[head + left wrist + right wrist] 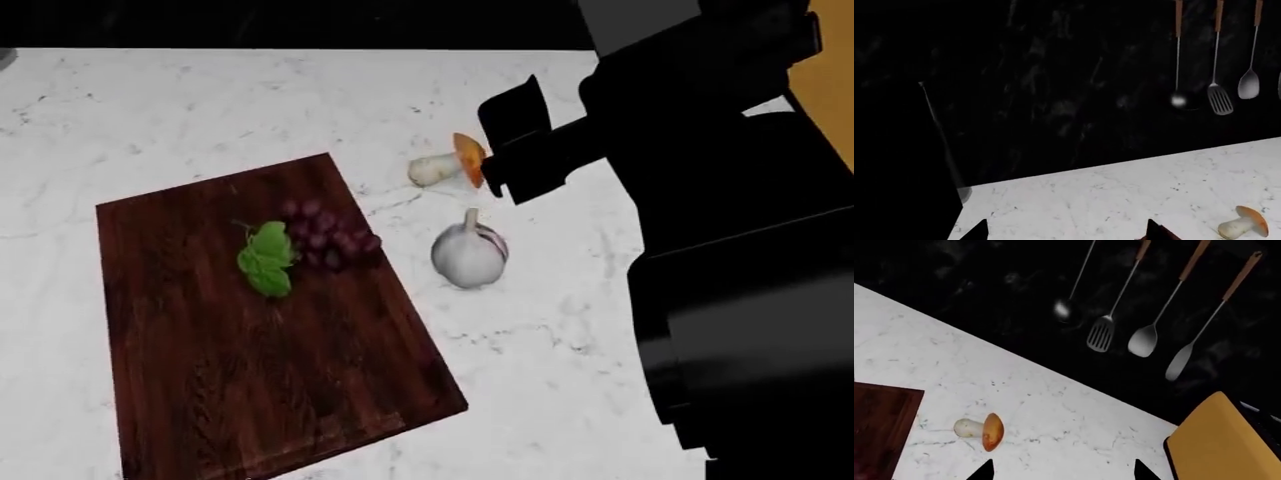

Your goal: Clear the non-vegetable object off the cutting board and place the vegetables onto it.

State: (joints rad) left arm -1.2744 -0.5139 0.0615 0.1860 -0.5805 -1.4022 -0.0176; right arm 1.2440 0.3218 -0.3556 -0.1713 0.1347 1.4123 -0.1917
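The grapes (327,240), dark purple with a green leaf, lie on the dark wooden cutting board (240,380). The mushroom (451,165) lies on the white marble counter just past the board's far right corner. The white garlic bulb (470,257) sits to the right of the board. My right gripper (505,150) hangs open and empty just right of the mushroom. The right wrist view shows its tips (1062,475) apart, with the mushroom (981,430) and a board corner (881,425). My left gripper (1067,235) is open and empty over bare counter, the mushroom (1244,223) off to one side.
Several metal utensils (1141,340) with wooden handles hang on the dark back wall; they also show in the left wrist view (1217,97). A yellow object (1221,440) stands at the counter's right end. My black arm (747,250) fills the head view's right side.
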